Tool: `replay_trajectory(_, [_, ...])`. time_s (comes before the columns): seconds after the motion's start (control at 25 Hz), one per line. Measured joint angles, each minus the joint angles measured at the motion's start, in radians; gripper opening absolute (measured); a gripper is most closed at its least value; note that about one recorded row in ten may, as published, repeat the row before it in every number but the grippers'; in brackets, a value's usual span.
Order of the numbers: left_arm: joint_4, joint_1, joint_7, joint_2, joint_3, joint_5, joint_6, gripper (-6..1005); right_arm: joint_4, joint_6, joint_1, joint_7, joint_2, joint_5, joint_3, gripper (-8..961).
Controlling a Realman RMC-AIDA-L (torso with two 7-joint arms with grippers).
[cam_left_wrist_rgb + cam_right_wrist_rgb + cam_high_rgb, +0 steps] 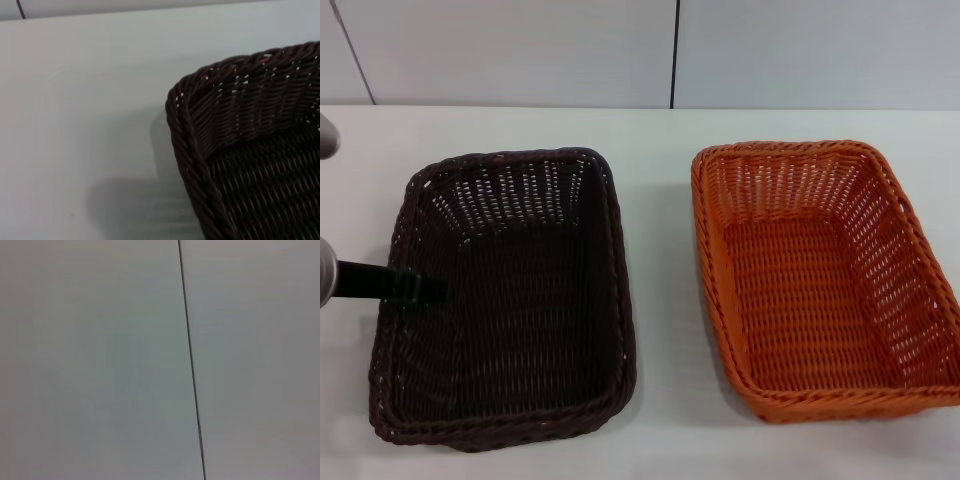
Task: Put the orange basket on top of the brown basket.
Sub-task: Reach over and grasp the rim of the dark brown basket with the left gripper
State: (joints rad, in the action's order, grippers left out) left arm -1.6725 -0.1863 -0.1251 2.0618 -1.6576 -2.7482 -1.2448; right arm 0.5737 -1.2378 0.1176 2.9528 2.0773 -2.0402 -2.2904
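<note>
One brown basket (505,300), one orange basket (820,275), one tool (420,288).

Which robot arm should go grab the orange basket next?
Probably the right: the orange basket sits on the robot's right. But only the left tool shows, over the brown basket's left rim; the right wrist view shows just a blank surface.

two baskets sit side by side on the table (660,420), well apart with a bare strip between them. the brown basket (510,300) lies on the robot's left, the orange basket (820,280) on its right, each with its long side running away from the robot. a wall (520,50) stands behind the table's far edge. the left tool (415,288) reaches in from the left over the left rim of the brown basket, its tip inside the basket. in the left wrist view a corner of the brown basket (240,150) rests on the table (75,125).
</note>
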Motion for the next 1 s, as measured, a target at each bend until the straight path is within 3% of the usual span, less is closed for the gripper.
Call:
replay_trajectory(0.48, [-0.004,-0.021,-0.064,-0.001,0.02,0.002,-0.021,729,-0.003,-0.004,0.001,0.0,0.0,0.001,0.004,819])
replay_trajectory(0.72, [0.018,-0.035,-0.121,-0.002,0.016,0.005,-0.022,489,-0.003,-0.005,0.002,0.0,-0.002,0.001,0.005,819])
replay_trajectory(1.0, [0.024,-0.048,-0.217,-0.002,-0.007,0.009,-0.033,311,-0.002,-0.006,0.003,0.0,-0.001,0.002,0.009,819])
